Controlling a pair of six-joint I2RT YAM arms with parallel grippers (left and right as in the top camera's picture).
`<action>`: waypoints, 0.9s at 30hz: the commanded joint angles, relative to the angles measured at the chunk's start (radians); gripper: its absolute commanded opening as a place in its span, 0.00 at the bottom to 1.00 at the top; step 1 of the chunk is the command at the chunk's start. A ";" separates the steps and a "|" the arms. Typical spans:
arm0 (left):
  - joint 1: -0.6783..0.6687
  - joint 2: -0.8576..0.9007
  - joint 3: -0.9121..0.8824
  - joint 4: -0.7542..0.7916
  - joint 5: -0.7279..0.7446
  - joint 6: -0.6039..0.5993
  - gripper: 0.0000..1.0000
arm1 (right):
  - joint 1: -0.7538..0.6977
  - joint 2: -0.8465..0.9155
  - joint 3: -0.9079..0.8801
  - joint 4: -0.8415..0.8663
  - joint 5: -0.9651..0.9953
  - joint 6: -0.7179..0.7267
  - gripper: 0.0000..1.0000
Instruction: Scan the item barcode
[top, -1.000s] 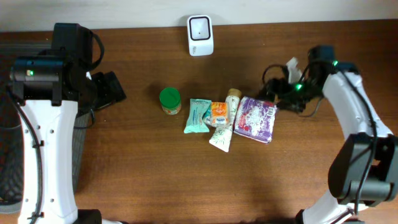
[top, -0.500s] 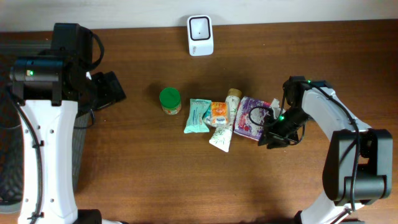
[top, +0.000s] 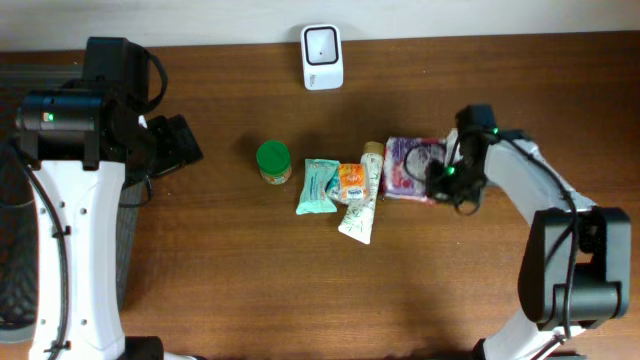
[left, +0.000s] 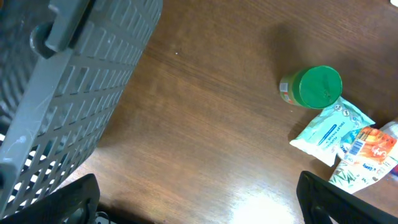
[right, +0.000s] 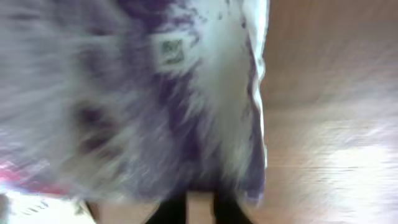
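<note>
A purple-and-white packet (top: 408, 166) lies at the right end of a row of items in the middle of the table. It lies flat. My right gripper (top: 438, 180) is at the packet's right edge, jaws nearly together and starting to open. In the right wrist view the blurred packet (right: 137, 93) fills the frame above my right gripper (right: 200, 214). A white scanner (top: 322, 56) stands at the table's far edge. My left gripper (left: 199, 205) hangs wide open over bare wood at the left, holding nothing.
Left of the packet lie a white tube (top: 360, 208), an orange sachet (top: 351, 182), a teal packet (top: 317, 185) and a green-lidded jar (top: 273, 160). A grey slatted basket (left: 62, 93) stands off the table's left side.
My right arm swung in to the packet's right edge and its jaws closed. The packet has turned and shifted slightly back and left. The left arm has not moved.
</note>
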 joint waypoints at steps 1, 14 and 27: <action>0.004 -0.016 0.011 -0.001 0.000 -0.013 0.99 | -0.032 -0.006 0.208 -0.012 0.076 0.004 0.26; 0.004 -0.016 0.011 -0.001 0.000 -0.013 0.99 | 0.007 -0.005 -0.047 0.045 -0.133 0.572 0.80; 0.004 -0.016 0.011 -0.001 0.000 -0.013 0.99 | -0.041 -0.008 -0.078 0.174 -0.149 0.097 0.04</action>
